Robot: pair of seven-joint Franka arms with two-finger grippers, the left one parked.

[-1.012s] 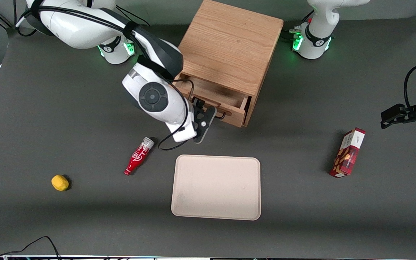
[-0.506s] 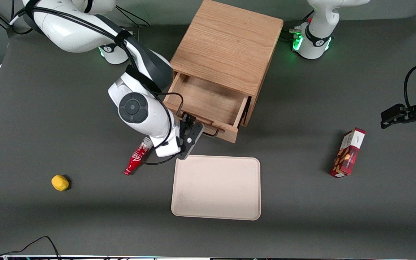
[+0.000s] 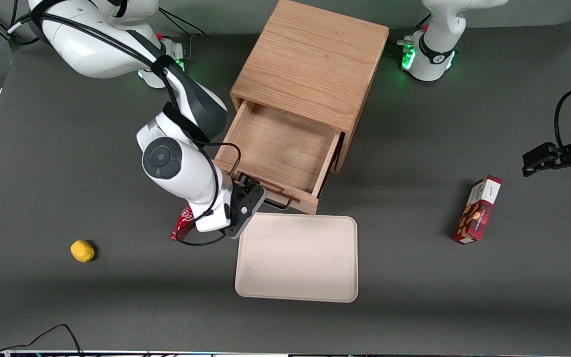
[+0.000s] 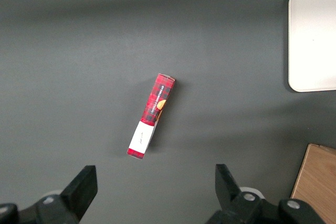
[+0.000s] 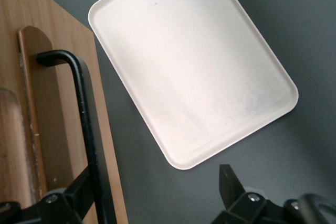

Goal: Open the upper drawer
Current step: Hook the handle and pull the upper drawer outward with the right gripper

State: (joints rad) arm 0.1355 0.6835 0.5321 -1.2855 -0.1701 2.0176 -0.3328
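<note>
Upper drawer [image 3: 278, 153] slid farther out — gripper [image 3: 258, 197] at its handle [image 3: 278, 202].

Even overhead light, soft shadows beside cabinet [image 3: 315, 64]; frames sharp, no glare.

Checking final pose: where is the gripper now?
In the front view, the gripper is at the upper drawer's black handle, just above the tray's edge.

Tray [image 3: 296, 258] lies just before upper drawer [image 3: 278, 153], hand [image 3: 260, 197] between
</note>
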